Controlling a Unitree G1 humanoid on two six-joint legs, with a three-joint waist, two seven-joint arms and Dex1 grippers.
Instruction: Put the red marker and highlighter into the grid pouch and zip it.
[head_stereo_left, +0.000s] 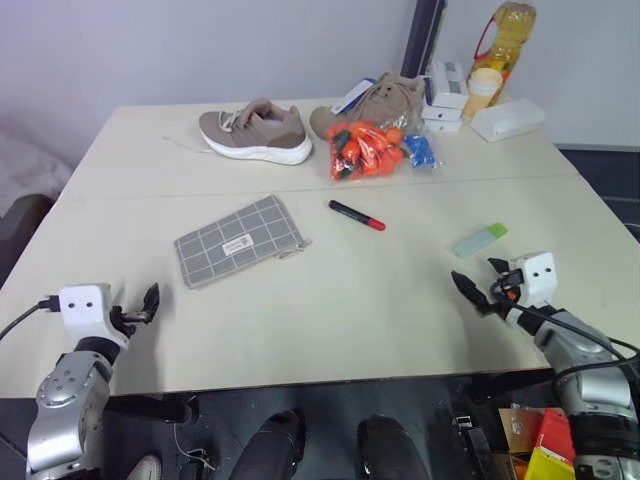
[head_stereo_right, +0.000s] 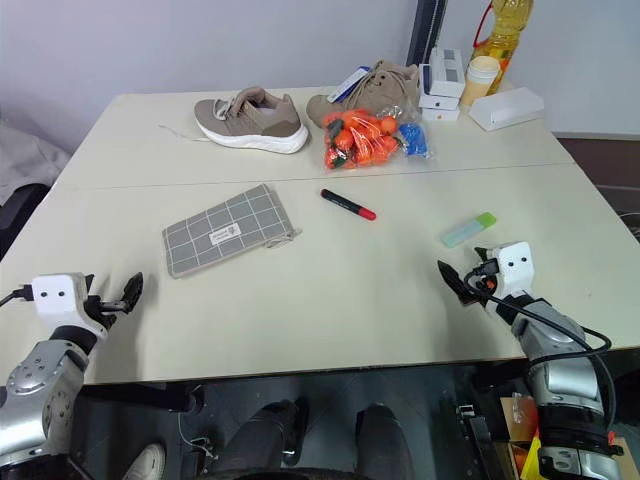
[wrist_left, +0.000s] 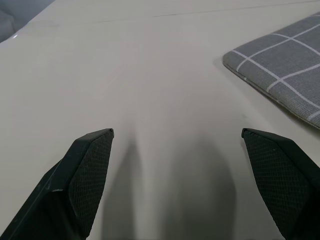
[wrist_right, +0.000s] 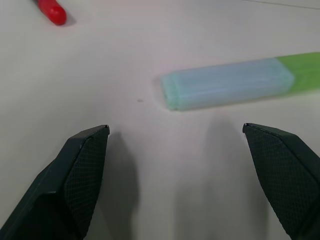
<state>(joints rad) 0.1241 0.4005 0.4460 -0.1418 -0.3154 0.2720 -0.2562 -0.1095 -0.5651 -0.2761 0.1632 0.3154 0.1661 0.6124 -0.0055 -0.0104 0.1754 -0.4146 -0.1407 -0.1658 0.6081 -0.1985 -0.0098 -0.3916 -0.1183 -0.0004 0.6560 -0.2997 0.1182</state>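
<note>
The grid pouch (head_stereo_left: 240, 240) lies flat left of the table's middle, grey with white lines and a small white label. The red marker (head_stereo_left: 356, 215) rests to its right, black barrel with the red cap end (wrist_right: 51, 11) pointing right. Further right lies the mint-green highlighter (head_stereo_left: 480, 240), its brighter green cap (wrist_right: 299, 76) away from the marker. My right gripper (head_stereo_left: 478, 281) hovers open just short of the highlighter (wrist_right: 227, 89), nothing between its fingers. My left gripper (head_stereo_left: 150, 300) is open over bare table near the front left edge, the pouch corner (wrist_left: 280, 75) ahead of it.
At the back of the table (head_stereo_left: 350, 320) stand two tan sneakers (head_stereo_left: 256, 132), a bag of orange items (head_stereo_left: 365, 150), white boxes (head_stereo_left: 445, 95), a cup and a bottle of yellow oil (head_stereo_left: 505, 40). The table's front edge runs close under both grippers.
</note>
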